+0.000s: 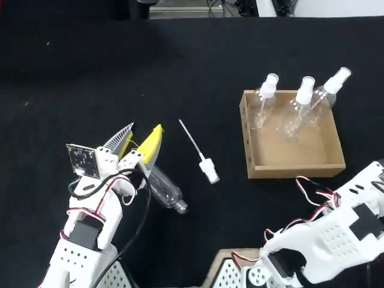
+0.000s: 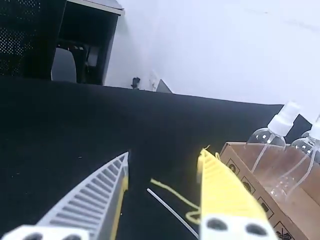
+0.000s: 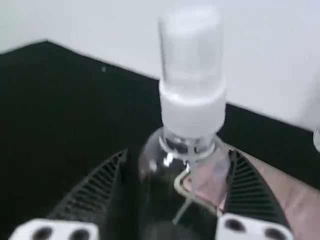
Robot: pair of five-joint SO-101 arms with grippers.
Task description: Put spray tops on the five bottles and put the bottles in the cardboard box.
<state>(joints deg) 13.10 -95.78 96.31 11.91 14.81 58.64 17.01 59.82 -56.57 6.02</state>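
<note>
My left gripper [image 1: 139, 133] stands open low over the table, one finger grey and one yellow [image 2: 220, 195]. A clear bottle without a top [image 1: 165, 190] lies on the black table just in front of the yellow finger, neck toward the front. A loose spray top [image 1: 208, 168] with its long tube [image 2: 170, 212] lies between the gripper and the cardboard box [image 1: 292, 168]. Three capped bottles [image 1: 264, 99] stand in the box's far half. My right gripper [image 3: 177, 155] is open around a fourth capped bottle [image 3: 187, 120], standing upright.
The right arm's white body [image 1: 336, 237] sits at the front right, just in front of the box. The box's near half [image 1: 294, 147] is bare cardboard. Black table stretches open to the far left.
</note>
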